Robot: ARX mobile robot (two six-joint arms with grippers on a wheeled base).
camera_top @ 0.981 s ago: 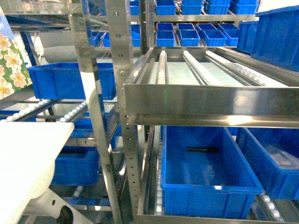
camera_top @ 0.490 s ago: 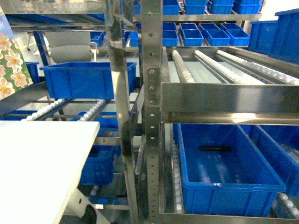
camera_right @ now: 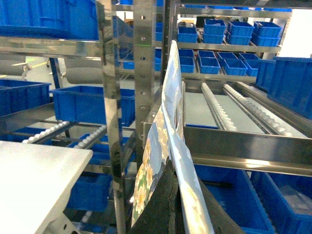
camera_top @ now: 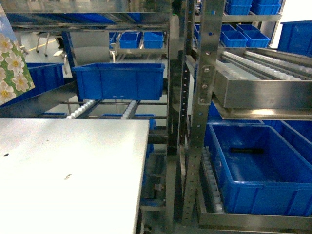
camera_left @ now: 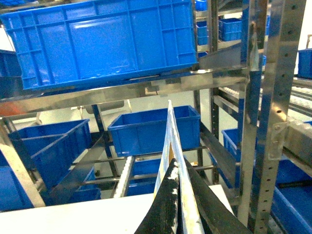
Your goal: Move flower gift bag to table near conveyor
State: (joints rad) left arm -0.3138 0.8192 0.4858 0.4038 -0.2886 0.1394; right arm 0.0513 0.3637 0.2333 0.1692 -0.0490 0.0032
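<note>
Left claw point(camera_left: 176, 204): clenched on the top edge of the flower gift bag point(camera_left: 170, 146). In the left wrist view the two dark fingers point(camera_left: 163, 207) meet on the thin bag edge, which rises upright from between them and is seen edge-on.

Right claw point(camera_right: 175, 204): clenched on the same bag. In the right wrist view the glossy floral panel of the bag rises from between the dark fingers point(camera_right: 161, 202) and leans slightly, with a flower print visible low on its left face.

Bag location: held off the desk by both claws. In the head view only a corner of it, green with white blossoms, shows at the far left edge, above the desk point(camera_top: 73, 180). Neither claw itself is visible in that view.

Desk: the matte white top lies below and to the left of the right claw, and below the left claw. A small dark speck and a tiny mark sit on its surface.

Conveyor point(camera_top: 263, 66): steel-framed roller lanes stand beyond and to the right of both claws, behind a perforated steel upright point(camera_top: 197, 117). A blue bin point(camera_top: 119, 80) rests on a roller lane straight ahead of the left claw; a larger blue bin point(camera_top: 258, 168) holding a dark narrow object sits under the right-hand lanes.
</note>
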